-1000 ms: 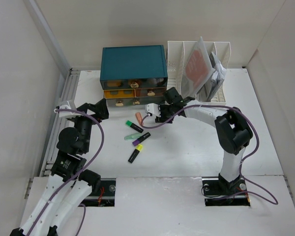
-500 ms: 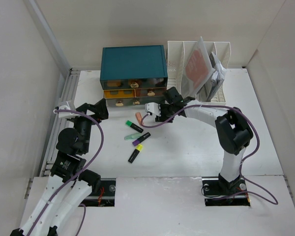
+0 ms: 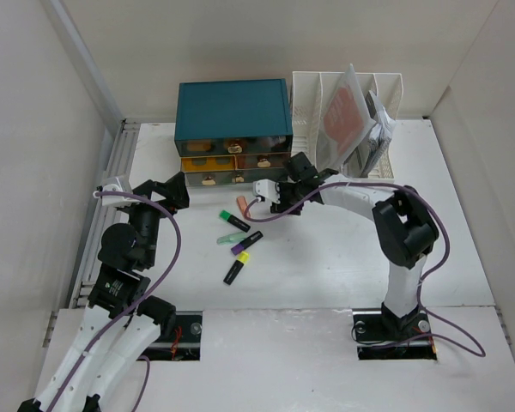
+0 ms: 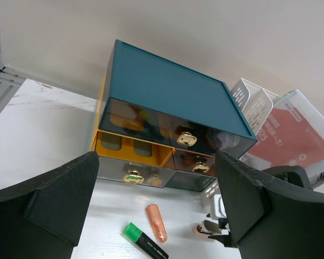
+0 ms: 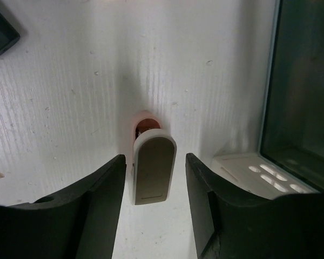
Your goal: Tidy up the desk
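Spread open, holding nothing: right hand [image 5: 154, 162], low over a small grey rounded plastic cap with a red tip [image 5: 151, 181], one finger each side, not touching. Open too, and bare: left hand [image 4: 157, 178], facing the dark teal box of drawers [image 4: 167, 91]. Under everything, the big flat white desk [image 3: 326, 257], a hard, heavy surface. Not for lifting, likely only for clearing. Best to pinch the light cap across its smooth sides.
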Available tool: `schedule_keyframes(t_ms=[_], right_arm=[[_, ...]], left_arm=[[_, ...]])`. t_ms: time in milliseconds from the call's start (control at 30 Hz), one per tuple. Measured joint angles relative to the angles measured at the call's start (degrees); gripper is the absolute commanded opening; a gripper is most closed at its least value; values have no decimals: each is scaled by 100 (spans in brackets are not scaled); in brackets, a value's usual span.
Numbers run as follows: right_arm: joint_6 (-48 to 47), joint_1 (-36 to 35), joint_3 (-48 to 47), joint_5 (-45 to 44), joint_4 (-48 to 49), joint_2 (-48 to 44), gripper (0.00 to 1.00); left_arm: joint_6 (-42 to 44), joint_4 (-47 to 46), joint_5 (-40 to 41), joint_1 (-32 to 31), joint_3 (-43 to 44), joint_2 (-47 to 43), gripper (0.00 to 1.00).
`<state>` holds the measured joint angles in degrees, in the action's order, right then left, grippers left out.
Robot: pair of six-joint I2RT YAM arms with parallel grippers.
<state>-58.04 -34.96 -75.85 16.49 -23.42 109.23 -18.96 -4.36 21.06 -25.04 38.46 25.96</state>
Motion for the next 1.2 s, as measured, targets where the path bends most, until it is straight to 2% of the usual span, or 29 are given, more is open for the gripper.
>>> schedule_keyframes(t_ms=[133, 233, 267, 400, 467, 733, 800, 1000, 1200], right_arm=[[2, 0, -15, 0, -61, 90, 53], [9, 0, -66, 2, -120, 138, 37], [28, 0, -105, 2, -151, 157, 26], [61, 0, -197, 4, -216, 203, 9], [61, 0, -208, 46, -251, 203, 3], [175, -251, -483, 212, -678, -87, 3], [234, -446, -857, 271, -859, -236, 3], [446, -822, -2752, 516, -931, -269, 3], [699, -848, -3320, 334, -579, -155, 3]], left_arm=[[0, 0, 0, 0, 0, 0, 86], [9, -2, 0, 2, 0, 0, 86], [17, 0, 2, 0, 0, -4, 86], [42, 7, 17, 0, 0, -52, 86], [46, 7, 17, 2, 0, -63, 86], [46, 15, 50, 0, 0, -85, 86], [46, 17, 68, 0, 0, -107, 86], [52, 31, 96, 0, 0, -116, 86], [87, 35, 151, 0, 0, -101, 86]])
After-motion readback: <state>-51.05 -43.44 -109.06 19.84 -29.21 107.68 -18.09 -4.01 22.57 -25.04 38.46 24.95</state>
